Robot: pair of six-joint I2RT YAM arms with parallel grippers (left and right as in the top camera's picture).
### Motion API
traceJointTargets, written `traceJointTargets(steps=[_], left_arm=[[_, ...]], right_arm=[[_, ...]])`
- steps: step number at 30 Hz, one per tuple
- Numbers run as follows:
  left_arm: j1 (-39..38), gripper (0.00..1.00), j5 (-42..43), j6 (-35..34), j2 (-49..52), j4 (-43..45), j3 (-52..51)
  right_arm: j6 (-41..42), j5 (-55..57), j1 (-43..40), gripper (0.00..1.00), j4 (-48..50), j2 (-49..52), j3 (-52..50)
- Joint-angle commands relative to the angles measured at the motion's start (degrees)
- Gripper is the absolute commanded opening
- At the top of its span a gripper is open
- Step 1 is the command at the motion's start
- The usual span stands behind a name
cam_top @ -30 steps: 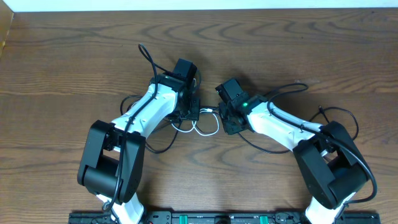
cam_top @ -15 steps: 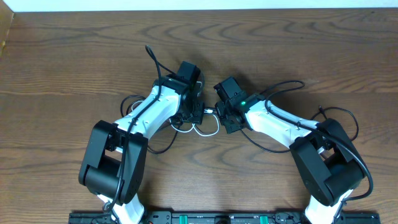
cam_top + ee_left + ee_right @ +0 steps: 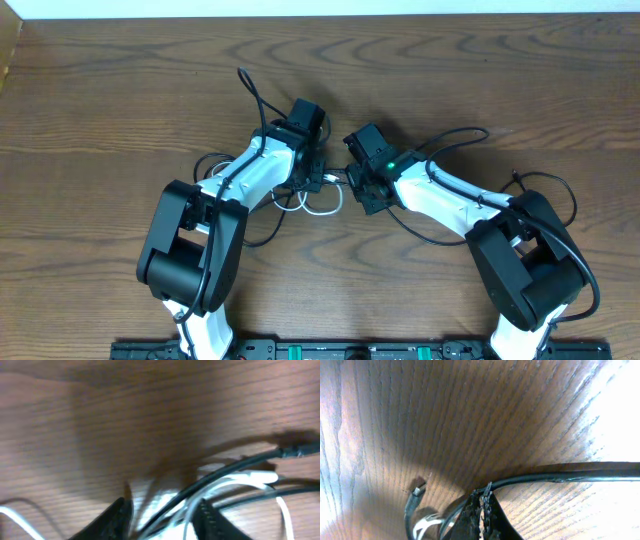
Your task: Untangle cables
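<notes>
Wood-grain table (image 3: 120, 100) is being occupied at mid-scene by the tangled black cable (image 3: 570, 472) and white cable (image 3: 322, 208); both are being straddled by the left gripper (image 3: 162, 520), fingers partly apart; the black cable is being pinched by the right gripper (image 3: 482, 505), fully closed.

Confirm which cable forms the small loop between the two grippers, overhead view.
The white cable: its pale loop stands out on the table. The black cable crosses it.

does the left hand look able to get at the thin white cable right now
Probably yes: the thin white cable runs between the left hand's open fingers, though a thin black cable lies across it.
</notes>
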Motion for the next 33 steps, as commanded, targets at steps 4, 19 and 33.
traceJointTargets(steps=[4, 19, 33], left_arm=[[1.09, 0.08, -10.78, -7.28, 1.16, -0.42, -0.52], [8.81, 0.08, -6.97, -13.38, -4.79, -2.16, -0.50], [10.34, 0.08, 10.25, -10.08, -4.57, -8.28, -0.52]], right_arm=[[-9.33, 4.24, -0.31, 0.01, -4.04, 3.34, -1.90], [-39.19, 4.94, -22.34, 0.01, -21.20, -8.07, -1.90], [-54.07, -19.87, -24.41, 0.72, -18.18, -13.31, -1.86]])
